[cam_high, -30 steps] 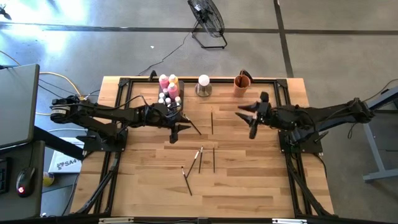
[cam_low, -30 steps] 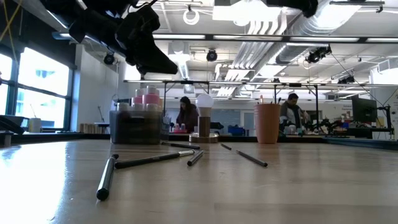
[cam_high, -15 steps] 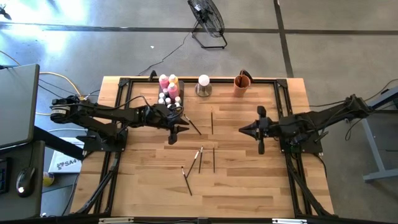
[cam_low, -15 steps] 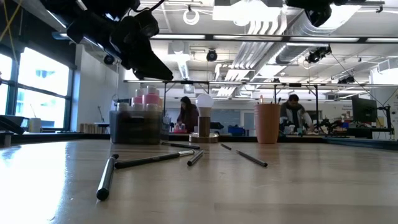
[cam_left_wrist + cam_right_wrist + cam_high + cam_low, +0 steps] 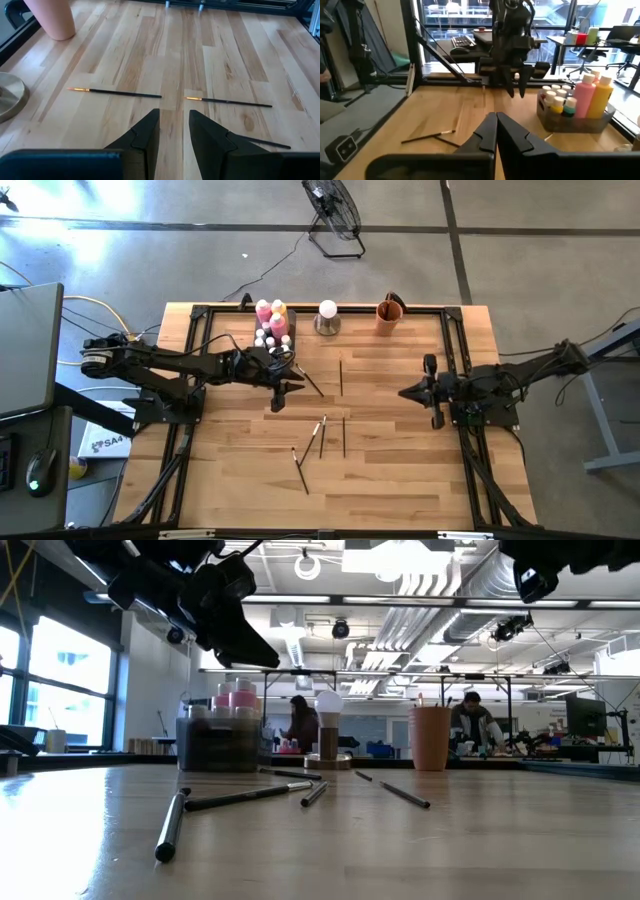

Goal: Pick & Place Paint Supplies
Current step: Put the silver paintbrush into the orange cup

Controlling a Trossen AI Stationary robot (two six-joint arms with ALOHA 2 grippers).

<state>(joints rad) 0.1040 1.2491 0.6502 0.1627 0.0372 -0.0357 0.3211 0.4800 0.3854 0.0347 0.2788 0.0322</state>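
Several thin dark paintbrushes (image 5: 322, 435) lie flat on the wooden table (image 5: 400, 480) around its middle; three of them (image 5: 115, 92) (image 5: 230, 102) show in the left wrist view. A grey tray (image 5: 272, 328) at the far left holds the pink bottle (image 5: 584, 97), the yellow bottle (image 5: 601, 97) and small white-capped bottles (image 5: 555, 97). My left gripper (image 5: 173, 120) hovers open above the table beside the tray, nothing between its fingers. My right gripper (image 5: 496, 125) is shut and empty, raised near the table's right side (image 5: 403, 393).
A white ball on a metal base (image 5: 327, 315) and an orange cup (image 5: 389, 315) stand at the far edge. Black frame rails (image 5: 460, 340) run along the table's sides. People show in the room behind the table (image 5: 300, 725).
My right gripper has shut on nothing and drawn back toward the table's right edge, sinking a little and turning toward level. My left gripper has kept still and open. The brushes and bottles lie as before.
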